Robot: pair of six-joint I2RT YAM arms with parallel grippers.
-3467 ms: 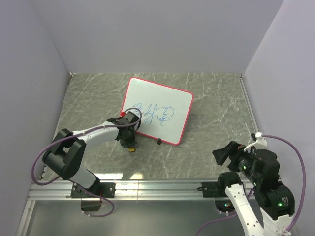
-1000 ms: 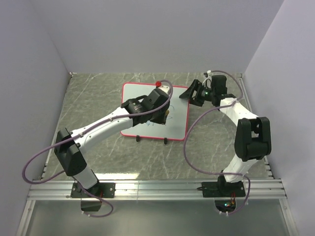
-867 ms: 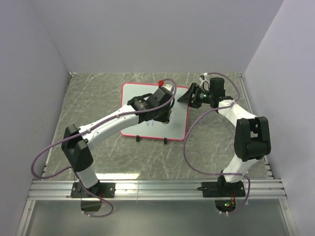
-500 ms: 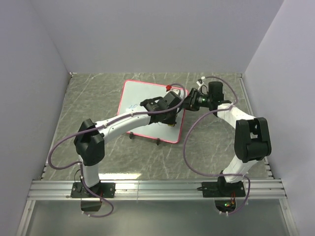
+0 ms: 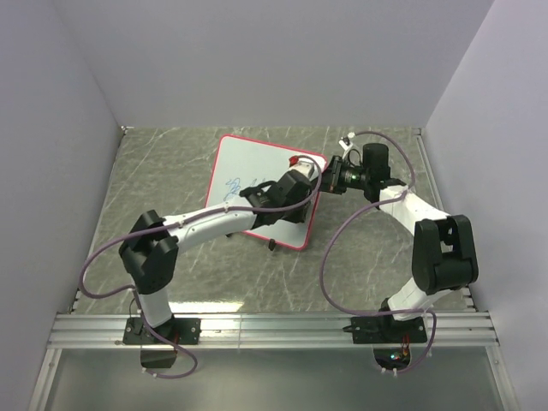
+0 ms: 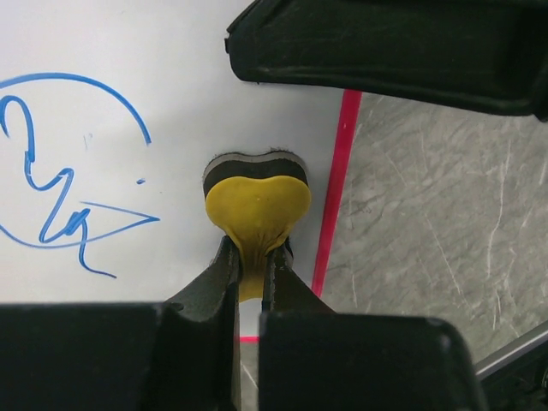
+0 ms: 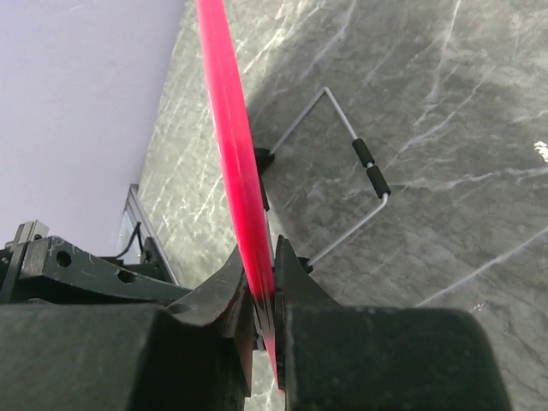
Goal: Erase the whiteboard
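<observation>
The left fingers (image 6: pixel 216 282) pinch a yellow eraser (image 6: pixel 257 201), squashing it. Its dark felt face lies against the whiteboard (image 5: pixel 250 163), just inside the red frame. Blue scribbles (image 6: pixel 51 193) sit to the eraser's left. The right fingers (image 7: pixel 229 287) are clamped on the board's red rim, seen edge-on, with a wire stand (image 7: pixel 364 171) beyond it. The board stands tilted on the grey marbled tabletop (image 5: pixel 377 231) near its middle, with an arm on each side

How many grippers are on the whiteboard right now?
2. The left gripper, shut on the yellow eraser, holds it to the whiteboard face near its right edge; the right gripper clamps the red frame on that edge.
</observation>
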